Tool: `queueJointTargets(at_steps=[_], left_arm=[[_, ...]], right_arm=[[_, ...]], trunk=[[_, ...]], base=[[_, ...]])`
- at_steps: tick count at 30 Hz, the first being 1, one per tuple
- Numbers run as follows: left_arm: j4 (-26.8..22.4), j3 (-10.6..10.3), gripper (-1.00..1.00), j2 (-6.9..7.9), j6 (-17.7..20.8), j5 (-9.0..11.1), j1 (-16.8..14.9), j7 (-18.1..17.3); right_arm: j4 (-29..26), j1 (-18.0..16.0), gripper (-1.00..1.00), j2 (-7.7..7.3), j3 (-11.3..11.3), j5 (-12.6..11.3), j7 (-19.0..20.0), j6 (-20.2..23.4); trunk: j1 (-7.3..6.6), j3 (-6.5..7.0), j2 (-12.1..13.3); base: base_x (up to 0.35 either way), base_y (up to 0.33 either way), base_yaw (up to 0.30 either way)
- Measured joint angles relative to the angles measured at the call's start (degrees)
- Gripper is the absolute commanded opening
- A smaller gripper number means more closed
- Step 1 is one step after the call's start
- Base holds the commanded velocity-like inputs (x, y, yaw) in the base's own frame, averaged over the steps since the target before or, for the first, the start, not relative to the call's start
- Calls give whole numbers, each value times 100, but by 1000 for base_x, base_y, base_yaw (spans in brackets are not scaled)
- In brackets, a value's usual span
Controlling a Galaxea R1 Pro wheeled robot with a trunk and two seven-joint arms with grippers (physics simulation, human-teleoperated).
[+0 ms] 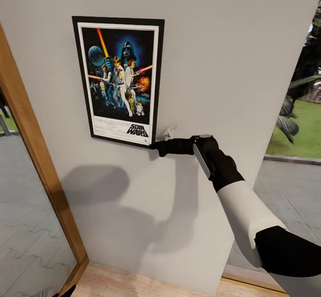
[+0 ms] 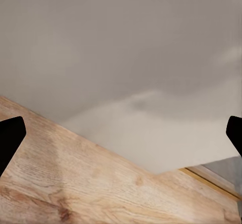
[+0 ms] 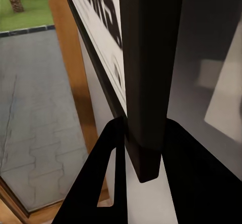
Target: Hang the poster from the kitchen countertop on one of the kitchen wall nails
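1. One poster [image 1: 119,80] lies flat against the pale grey wall panel [image 1: 223,65] in the head view, upright and slightly tilted, with the "STAR WARS" logo at its lower edge.
2. At the poster's lower right corner the right claw [image 1: 157,146] reaches in from the side on a black-and-white arm; from the head camera the claw's tip meets the black frame.
3. From the right wrist camera the poster [image 3: 146,72] is seen edge-on: its dark frame runs down between the right claw's two black fingers [image 3: 96,183], which are clamped on that corner.
4. Left of the poster stands a wood frame [image 1: 40,167] with glass, and paved ground beyond it.
5. Below the poster, shadows fall on the wall panel.
6. By the left wrist camera, the left claw [image 2: 121,133] is spread wide and holds nothing, its black fingertips [image 2: 9,138] at the picture's edges, facing the wall panel and the wood plank floor [image 2: 75,183].
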Motion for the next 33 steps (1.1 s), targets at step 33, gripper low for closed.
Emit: queueJointTargets(at_steps=[33], left_arm=[[-8, 17, 100, -3, -33, 0, 8, 44]], right_arm=[[629, -42, -100, 280, -135, -77, -27, -274]], trunk=[[1, 1, 2]], base=[[-4, 0, 0]])
